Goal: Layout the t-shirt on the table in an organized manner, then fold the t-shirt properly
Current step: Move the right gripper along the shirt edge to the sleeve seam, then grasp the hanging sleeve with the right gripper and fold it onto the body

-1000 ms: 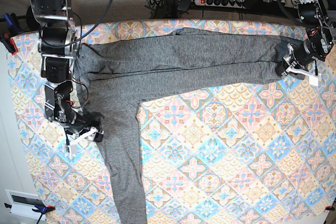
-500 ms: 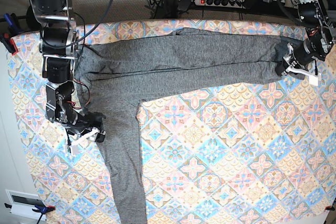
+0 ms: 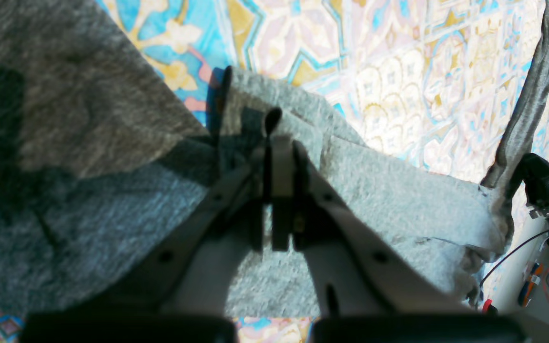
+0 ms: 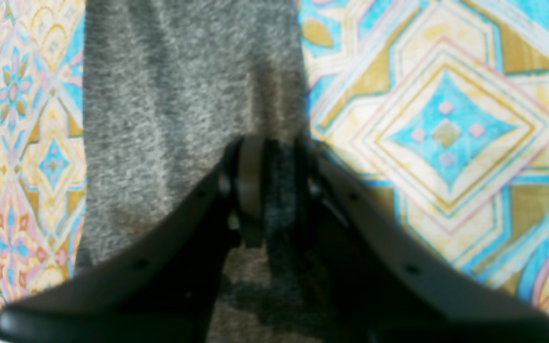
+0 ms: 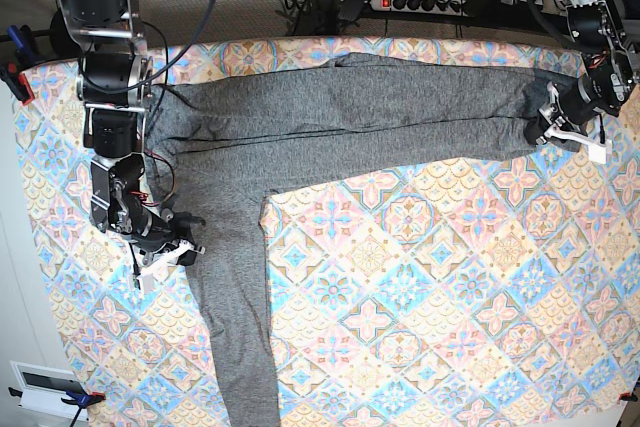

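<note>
Left gripper [image 3: 279, 143]: jaws clenched on a raised fold of the shirt [image 5: 340, 107] at its hem end, near the bench [image 5: 450, 277] edge on the right of the base view. The pads meet with grey knit pinched between them.

Right gripper [image 4: 267, 162]: jaws drawn close around the edge of the shirt where the cloth borders bare bench; dark knit fills the narrow gap between the fingers. In the base view this gripper [image 5: 172, 252] sits at the outer edge of the downward sleeve, on the view's left.

Containers: cannot report any from these views.

Shirt: heathered dark grey, plain knit, long-sleeved. The body lies flat as a wide band across the far part of the bench, with long creases running along it. One sleeve runs from the left end of the band toward the near edge, forming an L shape. The hem end at the left gripper is bunched and lifted.

Bench: covered in cloth with diamond tiles in pastel blue, pink and cream with floral medallions. Clamps [image 5: 18, 82] hold the cloth at the left edge.

Room: a power strip [image 5: 420, 2] and cables lie on the floor beyond the far edge.
</note>
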Tool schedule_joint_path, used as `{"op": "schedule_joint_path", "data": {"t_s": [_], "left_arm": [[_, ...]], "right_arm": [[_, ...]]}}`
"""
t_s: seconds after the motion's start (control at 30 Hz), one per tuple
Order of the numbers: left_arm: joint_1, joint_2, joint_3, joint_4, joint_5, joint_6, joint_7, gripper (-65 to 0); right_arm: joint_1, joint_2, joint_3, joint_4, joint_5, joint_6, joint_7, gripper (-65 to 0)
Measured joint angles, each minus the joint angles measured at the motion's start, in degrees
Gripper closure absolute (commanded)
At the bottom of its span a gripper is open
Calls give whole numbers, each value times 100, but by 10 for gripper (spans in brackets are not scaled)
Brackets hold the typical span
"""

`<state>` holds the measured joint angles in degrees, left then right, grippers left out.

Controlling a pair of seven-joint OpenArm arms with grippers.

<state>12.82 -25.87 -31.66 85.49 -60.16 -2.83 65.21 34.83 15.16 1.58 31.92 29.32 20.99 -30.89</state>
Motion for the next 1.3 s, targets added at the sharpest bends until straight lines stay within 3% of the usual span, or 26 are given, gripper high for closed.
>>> {"op": "schedule_joint_path", "data": {"t_s": [0.2, 0.5, 0.77, 0.83, 1.3], "left_arm": [[2, 0, 0, 0, -2, 0, 0, 0], [-11, 0, 0, 0, 4, 0, 0, 0], [-13, -9, 0, 0, 4, 7, -2, 0], [-11, -11, 0, 0, -2, -4, 2, 0], [-13, -2, 0, 0, 2, 2, 0, 0]], "right_arm": [[-66, -11, -13, 297, -68, -7, -208, -91], [-511, -24, -31, 1270, -90, -4, -758, 0], [-1099, -13, 31, 1687, 87, 7, -391, 0], [-1172, 4, 26, 2094, -116, -22, -776, 0], [-2186, 68, 879, 4710, -70, 13, -1773, 0]]}}
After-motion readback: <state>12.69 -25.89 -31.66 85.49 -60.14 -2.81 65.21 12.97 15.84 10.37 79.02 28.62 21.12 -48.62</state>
